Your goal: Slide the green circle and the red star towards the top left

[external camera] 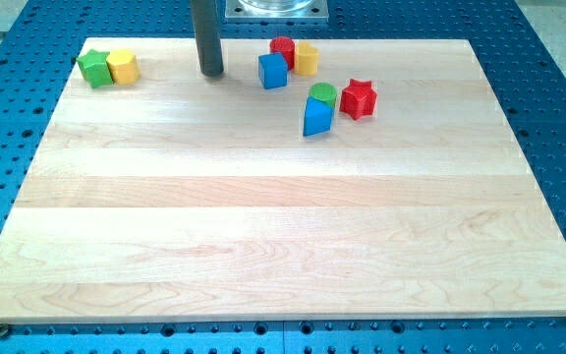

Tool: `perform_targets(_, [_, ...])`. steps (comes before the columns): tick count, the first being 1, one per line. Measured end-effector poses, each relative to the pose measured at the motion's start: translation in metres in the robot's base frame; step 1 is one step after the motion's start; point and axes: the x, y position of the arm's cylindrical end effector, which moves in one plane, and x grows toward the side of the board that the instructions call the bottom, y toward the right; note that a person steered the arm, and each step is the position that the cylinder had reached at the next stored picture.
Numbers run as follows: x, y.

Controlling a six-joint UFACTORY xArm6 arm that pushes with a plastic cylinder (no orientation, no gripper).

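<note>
Nearest the camera, the blue block (317, 117) touches the green circle (324, 94), red star (359, 98) beside it. My tip (212, 73), no jaws, should circle to their four o'clock, pushing toward ten.

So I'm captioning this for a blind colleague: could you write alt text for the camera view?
My tip rests on a wooden board near its top edge, left of a blue cube. To the right, the green circle sits against a blue block, the red star beside it.
</note>
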Motion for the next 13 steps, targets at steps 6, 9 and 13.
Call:
perform_targets(6, [0.125,0.246])
perform_targets(9, [0.063,0.184])
perform_targets(13, [0.116,0.053])
